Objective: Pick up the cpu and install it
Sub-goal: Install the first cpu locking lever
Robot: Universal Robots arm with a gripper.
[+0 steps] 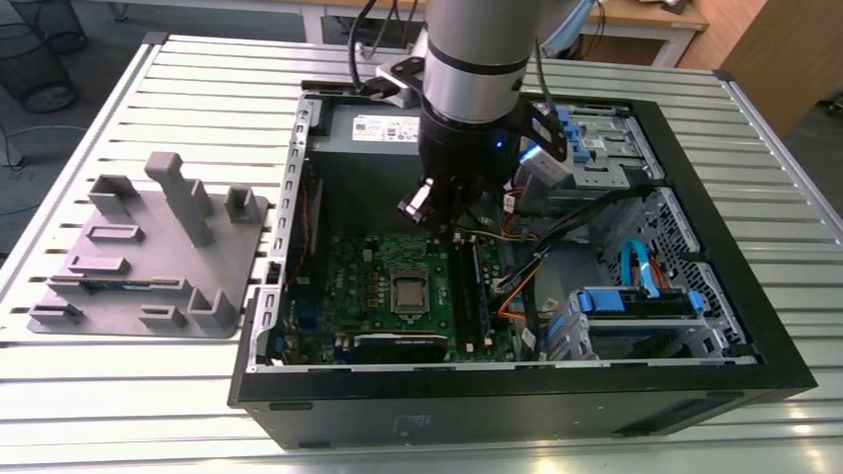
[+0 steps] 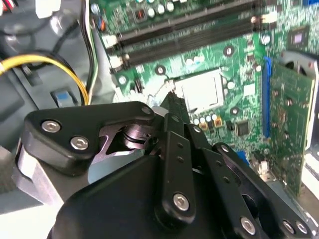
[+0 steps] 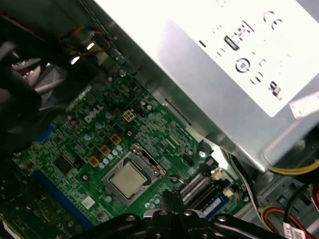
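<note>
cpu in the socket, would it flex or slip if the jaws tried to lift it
The small flat square silver-topped cpu looks like rigid metal, so probably no flex. Its smooth top and thin edges likely give little grip. It lies low in the green motherboard socket, so it probably won't tip.

We see a ribbed metal table [image 1: 158, 395] standing on a grey floor [image 1: 79, 74]. Beyond it sit a black wire bin [image 1: 38, 59] and a wooden desk [image 1: 658, 20].

The green motherboard [image 3: 84, 149] lies inside the case, and the cpu [image 3: 127, 179] sits flat in its socket [image 3: 130, 175], silver top up. The black gripper [image 3: 169, 201] hangs just beside the socket, over the memory slots [image 3: 197, 189]. The silver power supply [image 3: 224, 74] stands nearby, with yellow wires [image 3: 294, 170] beside it.
</note>
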